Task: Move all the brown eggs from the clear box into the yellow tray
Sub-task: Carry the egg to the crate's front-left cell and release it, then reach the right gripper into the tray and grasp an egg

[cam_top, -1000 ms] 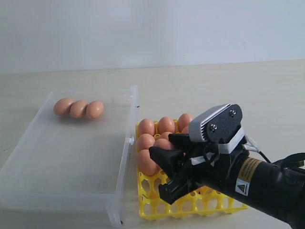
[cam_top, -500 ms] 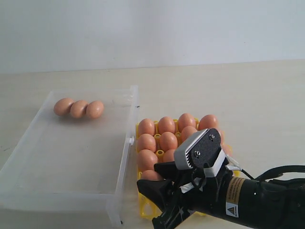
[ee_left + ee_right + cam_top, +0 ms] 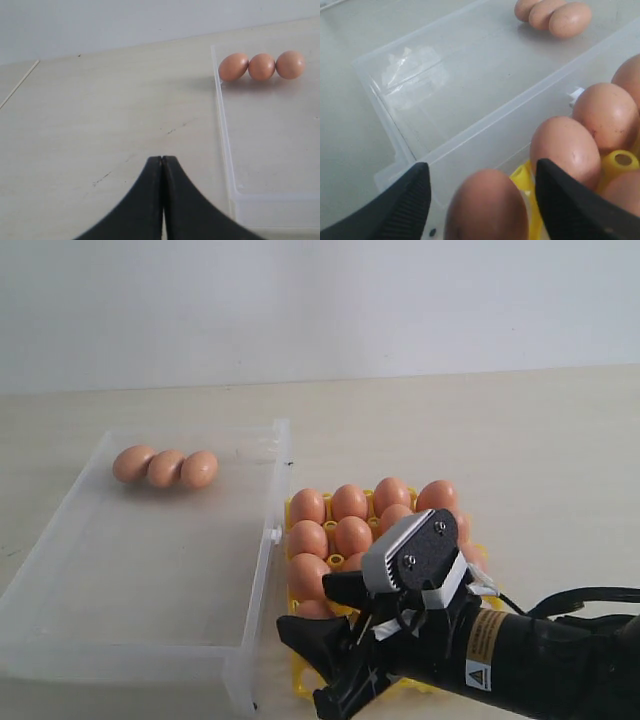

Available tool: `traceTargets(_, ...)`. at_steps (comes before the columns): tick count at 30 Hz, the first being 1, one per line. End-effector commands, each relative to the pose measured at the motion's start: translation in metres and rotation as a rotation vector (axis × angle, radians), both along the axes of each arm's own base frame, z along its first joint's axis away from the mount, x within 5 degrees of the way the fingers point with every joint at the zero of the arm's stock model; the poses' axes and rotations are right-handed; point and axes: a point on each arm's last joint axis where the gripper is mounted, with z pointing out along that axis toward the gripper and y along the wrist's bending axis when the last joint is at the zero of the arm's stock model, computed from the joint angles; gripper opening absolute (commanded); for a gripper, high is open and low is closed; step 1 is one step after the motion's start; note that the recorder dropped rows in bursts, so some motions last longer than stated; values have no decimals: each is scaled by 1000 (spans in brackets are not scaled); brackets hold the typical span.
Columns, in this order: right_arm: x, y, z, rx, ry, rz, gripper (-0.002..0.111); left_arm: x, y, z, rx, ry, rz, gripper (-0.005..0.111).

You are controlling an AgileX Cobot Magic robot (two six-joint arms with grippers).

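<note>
Three brown eggs point(image 3: 165, 467) lie in a row at the far end of the clear box point(image 3: 268, 540). Several more fill the yellow tray point(image 3: 334, 561) to its right. My right gripper point(image 3: 322, 618) hangs low over the tray's near left corner, open. One brown egg point(image 3: 487, 210) sits between its fingers point(image 3: 417, 192) with a gap on each side. In the left wrist view my left gripper point(image 3: 162, 160) is shut and empty over bare table, beside the box wall point(image 3: 225, 145). The same three eggs point(image 3: 261, 66) show beyond it.
The box's low wall runs right beside the tray's left edge point(image 3: 522, 177), close to my right gripper. Neighbouring eggs point(image 3: 565, 147) in the tray stand just past one finger. Pale table point(image 3: 520, 430) surrounds both containers.
My right gripper came down to the tray's near left corner with an egg. Its jaws have widened, and the egg now sits apart from both fingers. The left gripper has stayed shut and still.
</note>
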Motion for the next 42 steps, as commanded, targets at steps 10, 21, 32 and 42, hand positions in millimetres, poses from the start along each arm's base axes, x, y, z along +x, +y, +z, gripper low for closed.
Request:
traceTargets(10, 20, 8, 44, -56, -27, -66, 17, 0, -1, 2, -6, -19, -7, 0)
traceTargets(21, 86, 77, 142, -403, -23, -108, 0, 0, -1, 2, -9, -19, -7, 0)
traceTargets(32, 178, 186, 113, -305, 308, -111, 51, 0, -1, 2, -5, -19, -8, 0)
traceTargets(42, 252, 184, 62, -222, 517, -474, 60, 0, -1, 2, -5, -19, -8, 0)
